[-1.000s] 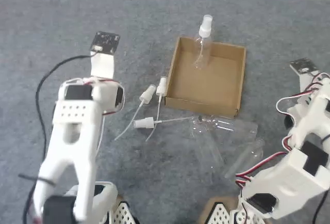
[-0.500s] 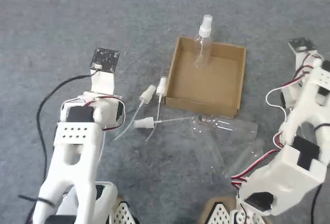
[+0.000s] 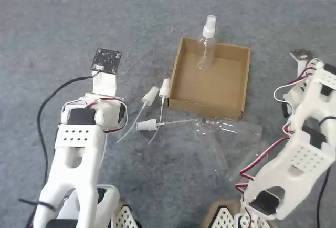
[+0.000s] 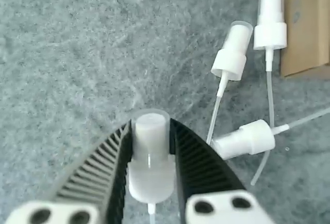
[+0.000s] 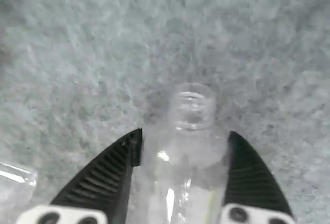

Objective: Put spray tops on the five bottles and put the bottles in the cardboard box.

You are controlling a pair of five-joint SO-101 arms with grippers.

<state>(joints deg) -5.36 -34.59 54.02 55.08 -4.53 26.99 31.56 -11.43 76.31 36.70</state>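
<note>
My left gripper [image 4: 150, 123] is shut on a white spray top [image 4: 150, 154] and hangs over the grey carpet, left of the box. Three more spray tops [image 4: 242, 139] lie beside it, seen from above as spray tops [image 3: 152, 111]. My right gripper [image 5: 184, 137] is closing on a clear bottle [image 5: 190, 115] whose open neck has no top. The right arm [image 3: 310, 128] stands right of the cardboard box [image 3: 181, 99]. One capped bottle [image 3: 207, 44] leans in the box at its far wall. Clear uncapped bottles [image 3: 220, 133] lie on the carpet in front of the box.
The left arm [image 3: 79, 138] rises at the near left with its cable looping outward. A corner of the box [image 4: 309, 22] is close to the loose spray tops. Open carpet stretches to the far left and far right.
The left arm drew back a little toward the near side, then held still. The right arm stayed low and shifted a little toward the far side.
</note>
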